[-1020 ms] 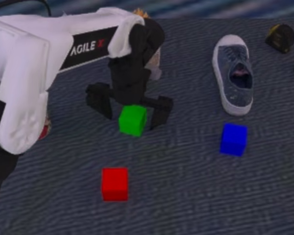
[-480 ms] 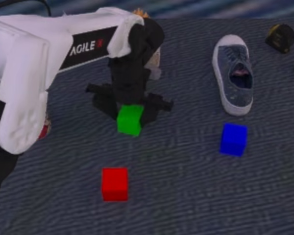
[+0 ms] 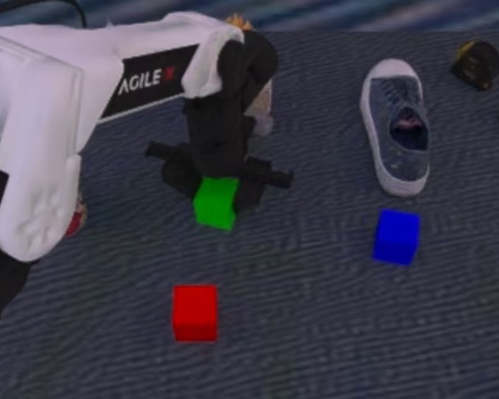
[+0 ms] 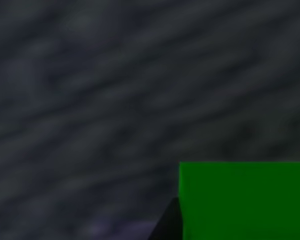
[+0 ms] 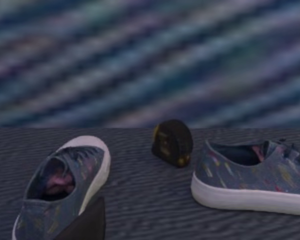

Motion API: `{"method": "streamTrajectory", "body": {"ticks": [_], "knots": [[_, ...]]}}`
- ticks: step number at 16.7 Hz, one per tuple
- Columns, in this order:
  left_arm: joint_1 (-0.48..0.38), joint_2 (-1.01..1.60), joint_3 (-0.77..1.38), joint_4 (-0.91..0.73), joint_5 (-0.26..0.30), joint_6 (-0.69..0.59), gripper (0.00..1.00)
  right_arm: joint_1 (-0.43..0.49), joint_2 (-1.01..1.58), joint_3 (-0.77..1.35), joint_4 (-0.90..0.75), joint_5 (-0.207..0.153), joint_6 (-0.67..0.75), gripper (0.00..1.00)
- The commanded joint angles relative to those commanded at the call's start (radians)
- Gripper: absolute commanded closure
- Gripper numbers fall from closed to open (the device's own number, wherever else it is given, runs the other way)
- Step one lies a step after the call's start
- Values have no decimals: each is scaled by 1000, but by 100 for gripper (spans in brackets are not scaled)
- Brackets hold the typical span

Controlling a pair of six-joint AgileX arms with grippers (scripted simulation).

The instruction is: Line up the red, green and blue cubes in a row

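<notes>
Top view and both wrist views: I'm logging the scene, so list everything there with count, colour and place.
green cube: 1, green, left of centre, between the left hand's fingers
red cube: 1, red, front left
blue cube: 1, blue, right of centre
shoes: 2, denim blue with white soles, back right; one only at the top view's edge
small dark object: 1, black and yellow, back right corner
table: 1, dark blue-grey
left hand: 1, black, shut on the green cube
right hand: only a dark tip seen, bottom left of the right wrist view

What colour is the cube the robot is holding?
Bright green. The green cube sits between the left gripper's fingers, clearest in the top view.
</notes>
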Motion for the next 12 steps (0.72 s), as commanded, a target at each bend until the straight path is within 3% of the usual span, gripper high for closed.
{"method": "streamTrajectory", "body": {"ticks": [7,12], "knots": [[0,-29,21,-25,-6,3,100,0,0,0,0,0,0,0],[10,-57,152,-191,-7,4,100,0,0,0,0,0,0,0]]}}
